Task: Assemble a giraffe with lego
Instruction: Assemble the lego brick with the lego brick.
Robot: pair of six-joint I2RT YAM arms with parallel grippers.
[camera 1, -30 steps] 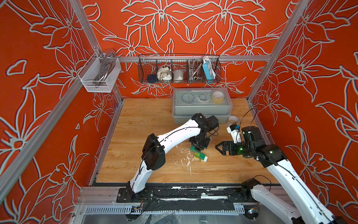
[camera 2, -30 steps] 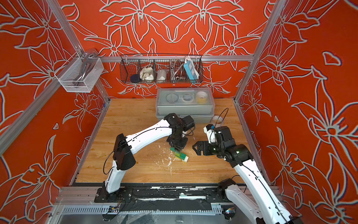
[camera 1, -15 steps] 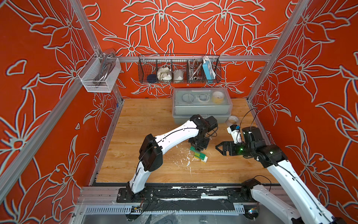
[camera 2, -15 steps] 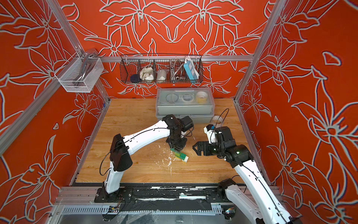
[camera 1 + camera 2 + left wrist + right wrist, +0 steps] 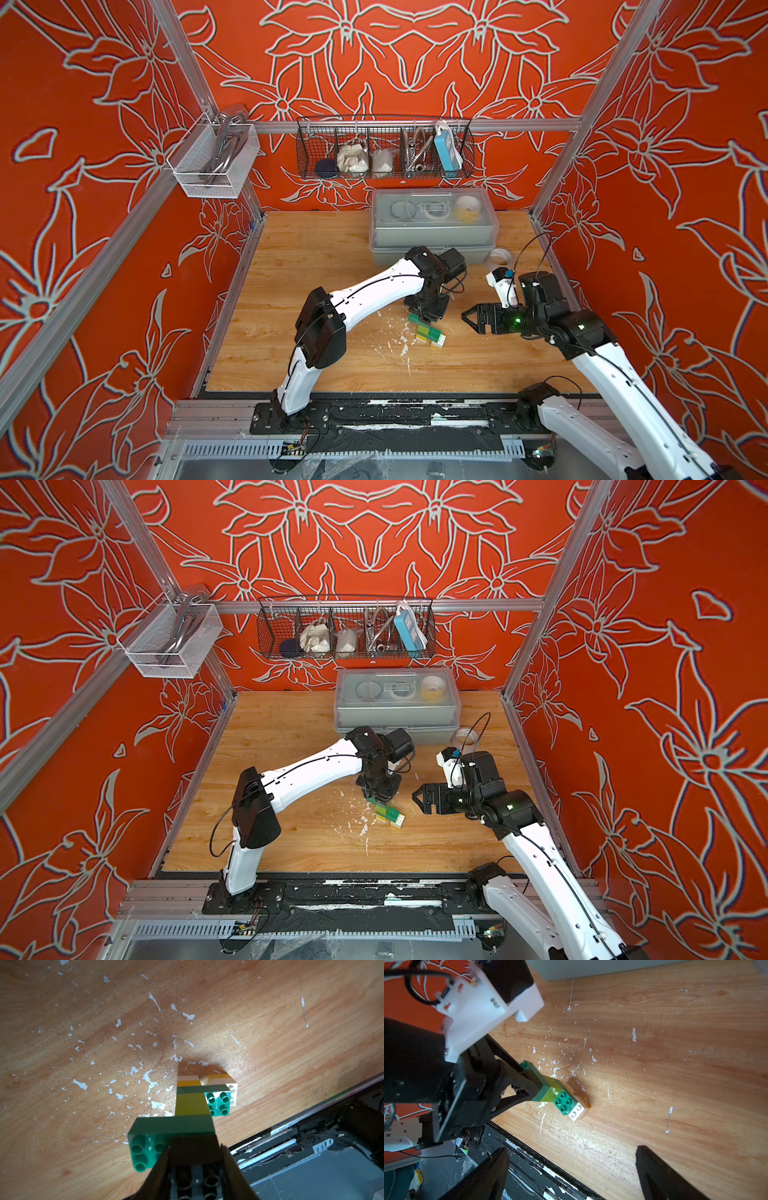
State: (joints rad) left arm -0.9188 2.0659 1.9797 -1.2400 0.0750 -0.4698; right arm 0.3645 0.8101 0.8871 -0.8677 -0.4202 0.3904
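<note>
Wooden surface (image 5: 311, 257): white flecks (image 5: 405, 351) scattered near the centre. Grey lidded box (image 5: 432, 247) stands at the back edge. Tape roll (image 5: 500, 257) lies just beside it, toward the right edge. Black wire basket (image 5: 305, 153) on the back wall holds a blue power strip (image 5: 446, 151). White mesh basket (image 5: 208, 183) hangs on the left wall.

We see the giraffe (image 5: 191, 1105) with white and yellow legs, dark green body, lime neck, dark green head and black cap. Beneath the giraffe, the tabletop (image 5: 83, 1012) is pale wood grain flecked white; behind it, the walls (image 5: 395, 62) are orange-red with grey-white flower outlines.
</note>
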